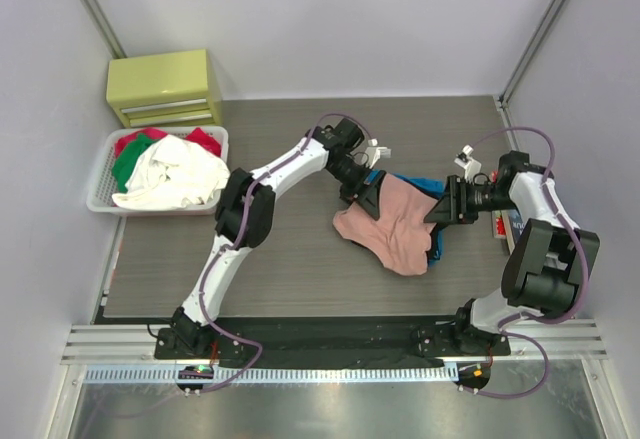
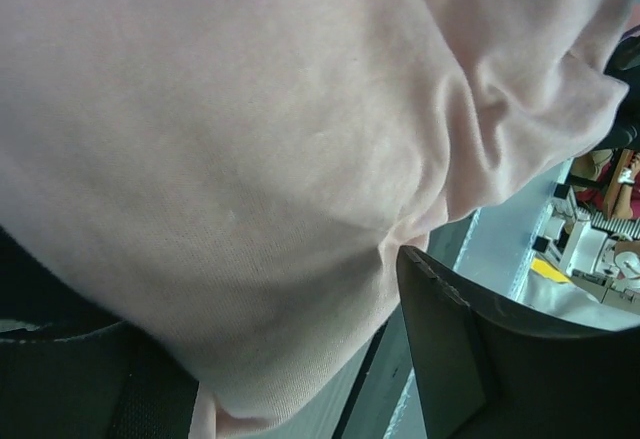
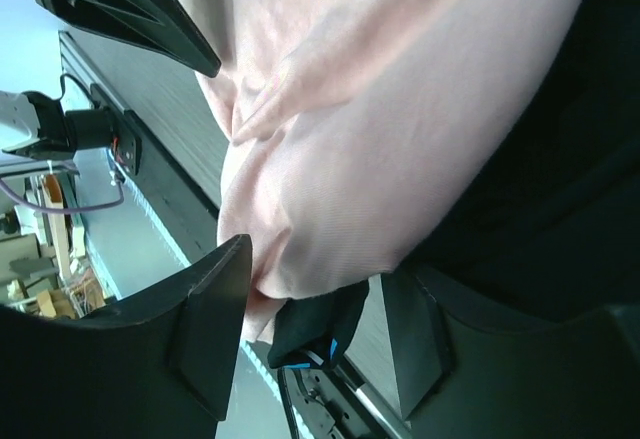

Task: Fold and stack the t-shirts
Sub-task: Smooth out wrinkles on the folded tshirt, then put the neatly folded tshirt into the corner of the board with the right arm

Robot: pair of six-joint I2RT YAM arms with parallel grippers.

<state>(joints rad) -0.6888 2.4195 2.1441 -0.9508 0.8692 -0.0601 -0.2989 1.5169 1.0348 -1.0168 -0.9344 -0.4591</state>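
1. Far left in the top view, a white basket (image 1: pixel 97 187) holds a loose heap of white, red and green clothes. It sits in front of a yellow-green drawer unit (image 1: pixel 165 87).
2. Left of centre, the left gripper (image 1: pixel 366 199) sits at the pink shirt's upper left edge. Its jaws are spread, and cloth sags against them unpinched.
3. In the centre, the salmon-pink t-shirt (image 1: pixel 392 231) lies bunched and rumpled on the grey table (image 1: pixel 280 259). It sits between the two grippers, over a strip of blue cloth (image 1: pixel 426 185).
4. On the right, the right gripper (image 1: pixel 443 207) meets the shirt's right edge. Its jaws are also spread, with cloth bulging loosely between them.
5. The task looks to be at an early stage, with no tidy fold and no stack visible. Both shirts need flattening, folding and stacking.
6. Only the top view shows the layout and the basket. The right wrist view best shows the black t-shirt (image 3: pixel 520 159), pressed against the pink one. The left wrist view is mostly pink cloth, with a finger (image 2: pixel 470 379) in each lower corner.
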